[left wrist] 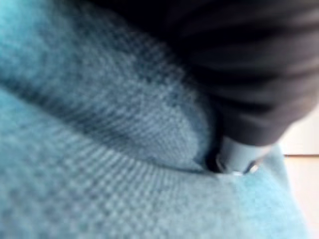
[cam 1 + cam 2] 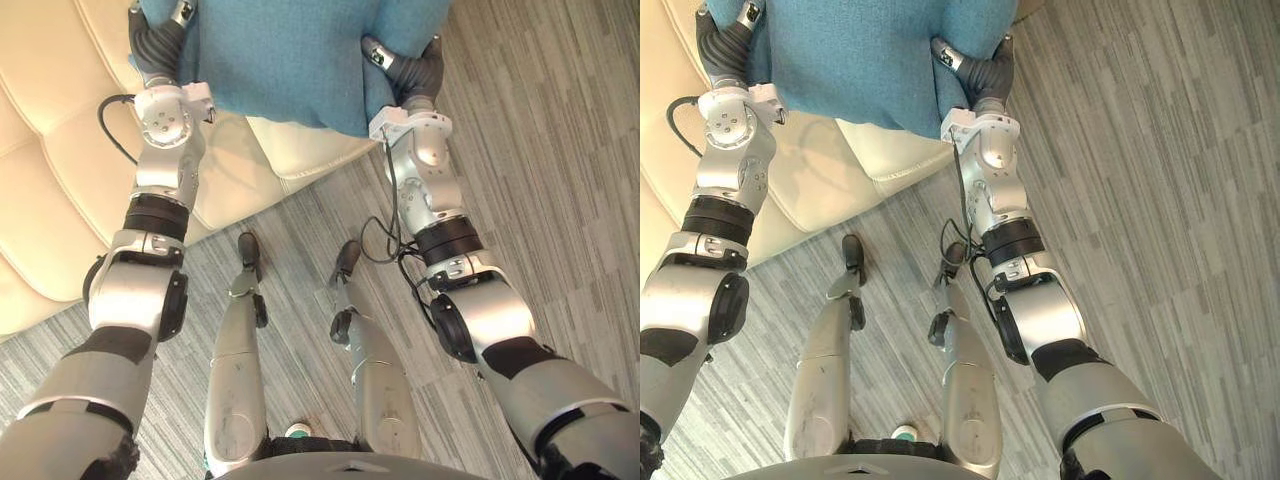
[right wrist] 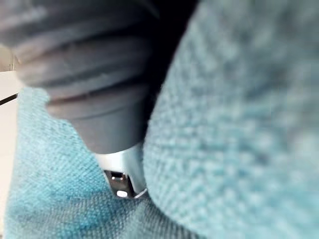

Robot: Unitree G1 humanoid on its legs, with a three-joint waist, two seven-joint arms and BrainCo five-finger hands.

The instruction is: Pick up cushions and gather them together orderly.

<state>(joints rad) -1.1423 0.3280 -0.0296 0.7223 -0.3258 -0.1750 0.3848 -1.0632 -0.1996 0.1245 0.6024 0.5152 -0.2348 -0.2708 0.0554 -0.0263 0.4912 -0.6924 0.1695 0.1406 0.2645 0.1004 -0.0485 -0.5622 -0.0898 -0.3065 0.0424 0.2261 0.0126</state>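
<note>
Over the cream sofa point(image 2: 60, 160), at the left, the left hand point(image 2: 152, 45) is being pressed into one side of a teal cushion point(image 2: 290, 60); it is gripping that side. The cushion is being held up between both hands, its lower edge running hand to hand and dipping rightward. Its top is being cut off, so the long axis cannot be judged. The right hand point(image 2: 412, 68) is being pressed into the other side, likewise gripping. The weave is being shown close up in the wrist views. Grey striped floor point(image 2: 540, 150) is being seen at the right.
</note>
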